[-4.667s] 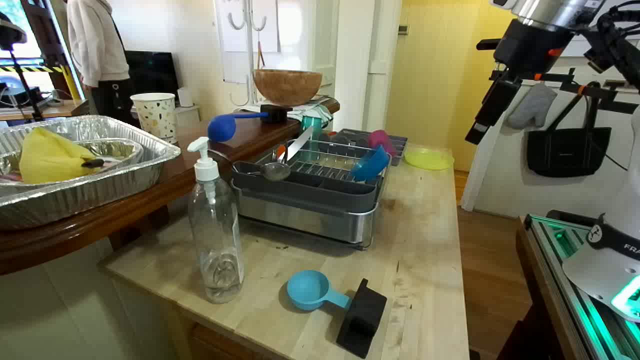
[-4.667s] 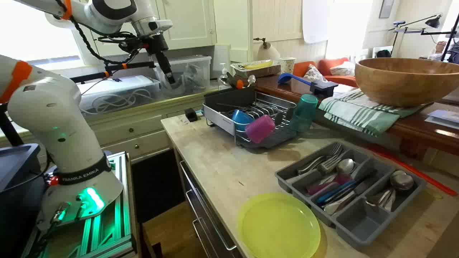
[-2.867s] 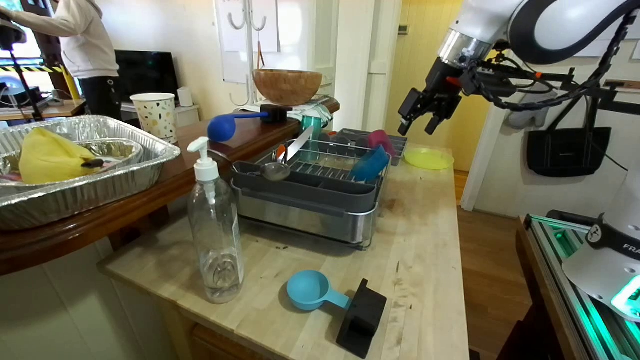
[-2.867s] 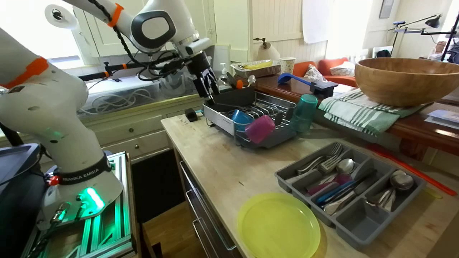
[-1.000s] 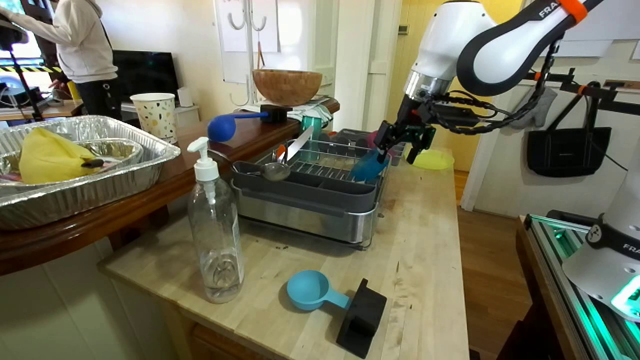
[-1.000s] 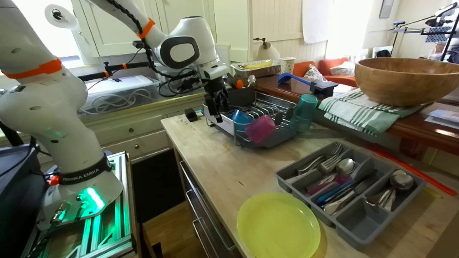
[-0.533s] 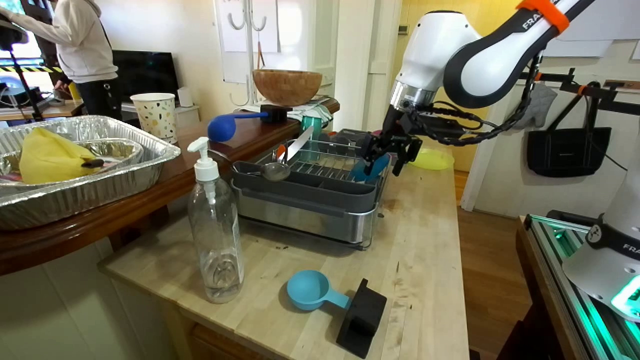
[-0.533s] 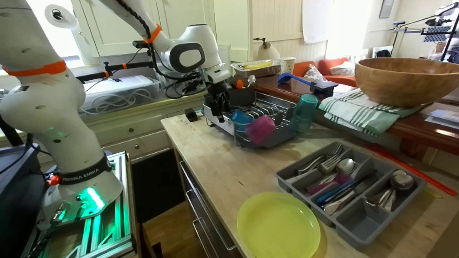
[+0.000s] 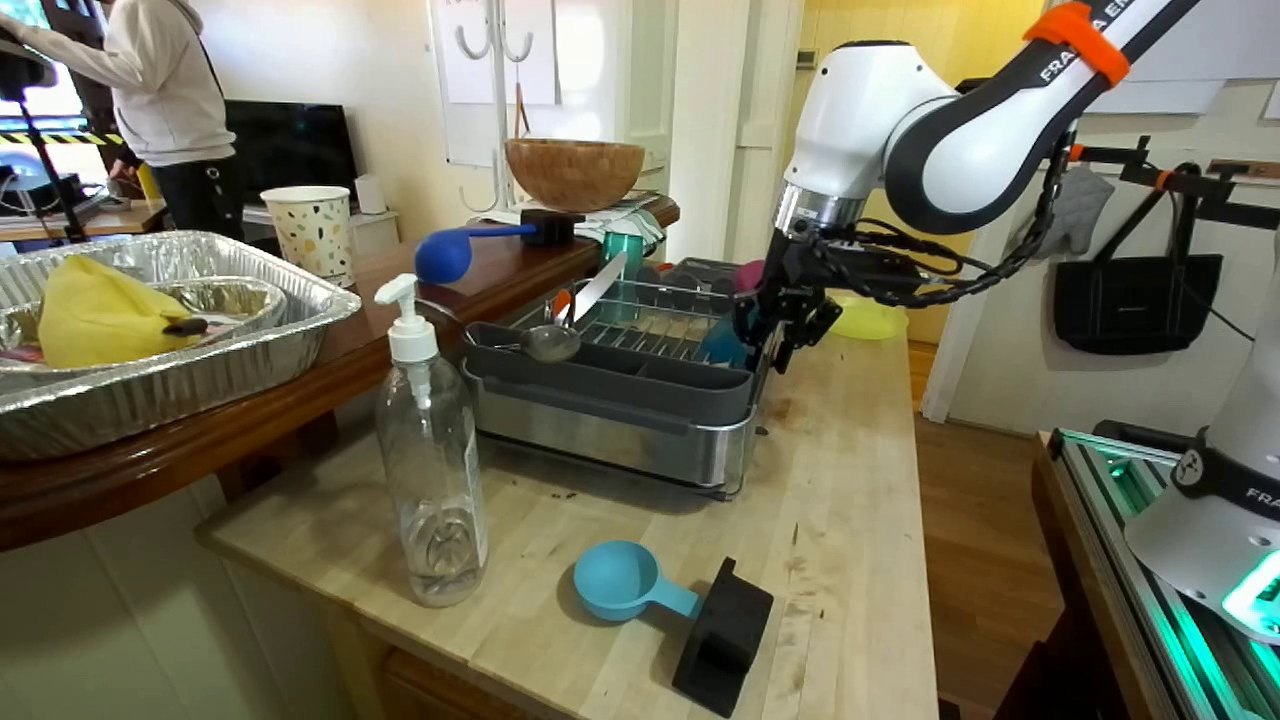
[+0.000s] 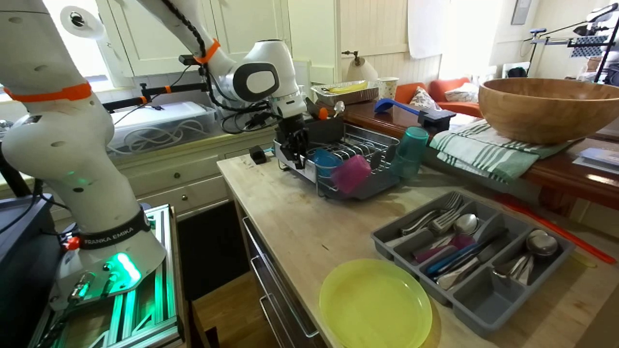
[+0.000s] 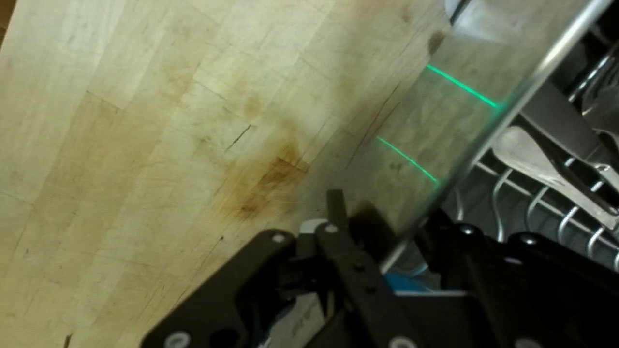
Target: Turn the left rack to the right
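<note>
The left rack (image 9: 600, 435) is a silver wire dish rack (image 10: 280, 151) on a grey tray, with its dark cutlery holder at one end. A blue cup (image 10: 324, 159) sits inside it. A pink cup (image 10: 350, 174) hangs at its end, and a teal cup (image 10: 411, 150) stands along its far side. My gripper (image 9: 765, 345) is down at the long metal side wall in both exterior views. In the wrist view the gripper (image 11: 389, 212) straddles the wall's rim (image 11: 532, 81), one finger outside and one inside, with gaps still between fingers and wall.
A soap bottle (image 9: 435, 490), a blue scoop (image 9: 618, 580) and a black holder (image 9: 728, 635) stand before the rack. Beyond its other end are a yellow plate (image 10: 376, 307) and a grey cutlery tray (image 10: 498, 295). A raised wooden ledge (image 9: 400, 285) runs alongside.
My gripper has come down from above onto the rack's side wall, and its fingers have drawn closer together over the last moment. The rack and its cups have stayed in place.
</note>
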